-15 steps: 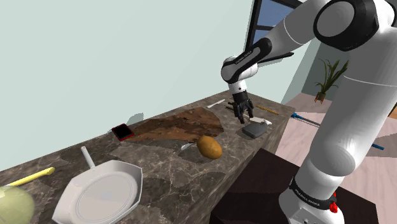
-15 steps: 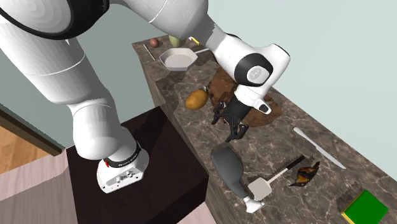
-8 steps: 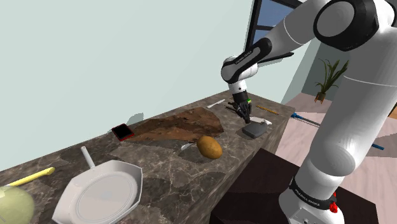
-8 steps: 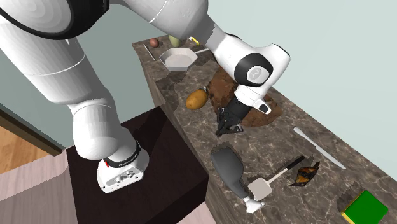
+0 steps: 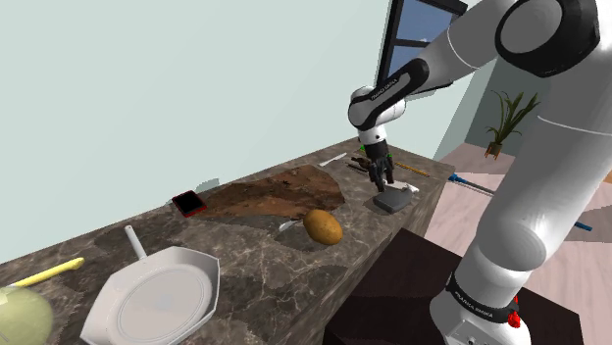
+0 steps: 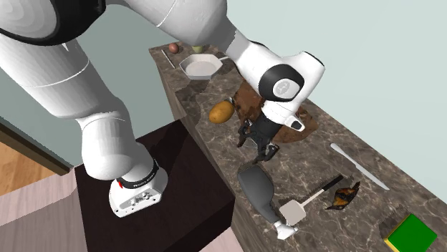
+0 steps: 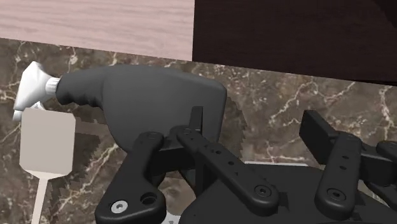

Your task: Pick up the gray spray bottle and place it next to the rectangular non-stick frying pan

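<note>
The gray spray bottle (image 6: 256,187) lies on its side near the counter's front edge, its white nozzle (image 6: 285,230) pointing away from the arm's stand. My black gripper (image 6: 258,146) hovers just above the bottle's base end. In the wrist view the fingers (image 7: 196,121) stand apart around the gripper (image 7: 254,124) and clasp nothing; the bottle (image 7: 146,95) lies just beyond them. In the shoulder view the gripper (image 5: 381,180) hangs over the bottle (image 5: 392,201). The white angular frying pan (image 5: 106,299) rests far along the counter (image 6: 188,64).
A potato (image 5: 322,225) and a brown slab (image 5: 275,191) lie between the bottle and the pan. A white-headed spatula (image 6: 295,210) lies beside the nozzle. A knife (image 6: 358,166) and a green box (image 6: 410,235) are beyond. The dark stand (image 6: 179,186) adjoins the counter.
The fingers were spread a second ago, met half a second ago, and now stand apart again. The hand has turned a little above the bottle, which has not moved.
</note>
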